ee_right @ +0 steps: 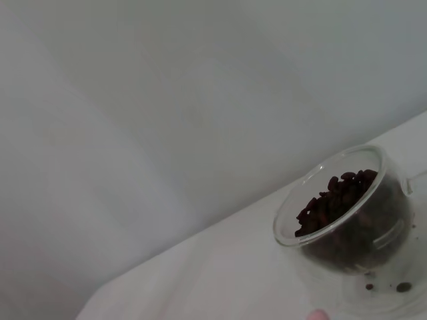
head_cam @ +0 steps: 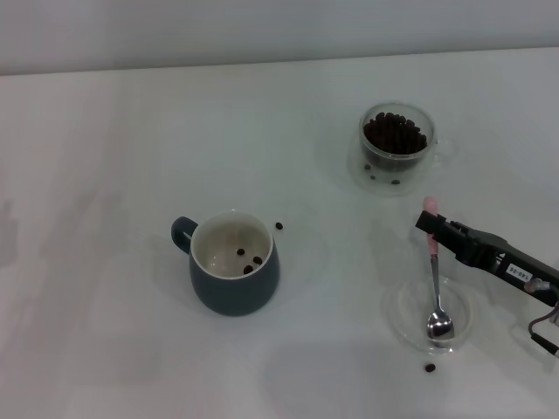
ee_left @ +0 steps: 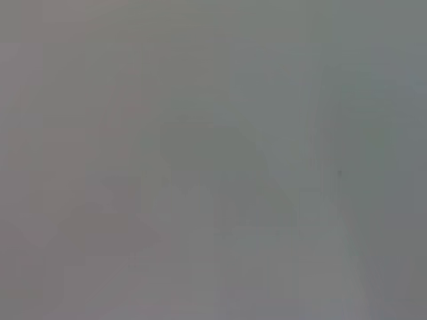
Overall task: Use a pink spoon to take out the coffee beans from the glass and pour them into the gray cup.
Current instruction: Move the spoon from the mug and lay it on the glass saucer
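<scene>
Currently the right gripper (head_cam: 434, 229) is over the table's (head_cam: 105, 157) right side, its dark fingers closed around the pink end of the spoon (head_cam: 436, 288). The spoon runs from that grip toward the robot, and its metal bowl rests in a shallow clear dish (head_cam: 403, 325). Judgement: the dish serves as a spoon rest, so this looks like either a pick-up or a set-down; the frames alone do not settle which. No beans are visible in the spoon bowl.

The glass (head_cam: 396, 144) stands beyond the gripper, well apart from it, and is heaped nearly full with beans (head_cam: 395, 133). In the right wrist view the same glass (ee_right: 347, 213) and its beans (ee_right: 337, 200) fill the lower corner, with a pink tip just visible at the frame edge, which suggests the wrist is pointed toward the glass.

The cup (head_cam: 234, 262) sits to the left of centre, upright, handle turned away to the left, far from both glass and spoon.

Counts: one spoon, one glass, one cup, two dishes. About three beans lie inside the cup. Loose on the table: one just beside the cup's rim on its right, one near the spoon dish's front edge, and two or three at the foot of the glass.

Judgement: transfer is at an early stage, most beans being in the glass.

Left gripper: not in any view; its wrist camera shows only blank grey.
</scene>
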Controlling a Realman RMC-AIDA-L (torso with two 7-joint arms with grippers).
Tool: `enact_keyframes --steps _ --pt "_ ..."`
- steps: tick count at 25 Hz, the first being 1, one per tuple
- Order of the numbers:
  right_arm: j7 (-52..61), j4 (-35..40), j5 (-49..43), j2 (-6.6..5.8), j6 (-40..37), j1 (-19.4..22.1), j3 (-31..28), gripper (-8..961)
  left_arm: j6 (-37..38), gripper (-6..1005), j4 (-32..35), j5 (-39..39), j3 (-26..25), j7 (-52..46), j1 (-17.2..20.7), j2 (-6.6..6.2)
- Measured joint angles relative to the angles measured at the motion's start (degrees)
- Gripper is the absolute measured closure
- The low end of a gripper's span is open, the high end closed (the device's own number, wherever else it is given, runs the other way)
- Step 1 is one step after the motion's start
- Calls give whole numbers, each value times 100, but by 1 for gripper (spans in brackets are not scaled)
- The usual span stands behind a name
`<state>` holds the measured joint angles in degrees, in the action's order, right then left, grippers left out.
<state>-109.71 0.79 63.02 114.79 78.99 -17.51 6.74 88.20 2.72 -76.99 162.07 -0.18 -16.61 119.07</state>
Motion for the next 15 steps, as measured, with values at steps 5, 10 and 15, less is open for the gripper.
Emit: enact_keyframes --steps 5,10,15 --pt "-5 0 0 -1 -7 2 27 694 6 557 3 0 0 0 0 2" --pt "-1 0 0 -1 -26 -4 61 692 6 557 10 0 0 0 -1 2" --pt "39 38 0 -1 -46 -20 88 691 5 556 9 0 0 0 -16 2"
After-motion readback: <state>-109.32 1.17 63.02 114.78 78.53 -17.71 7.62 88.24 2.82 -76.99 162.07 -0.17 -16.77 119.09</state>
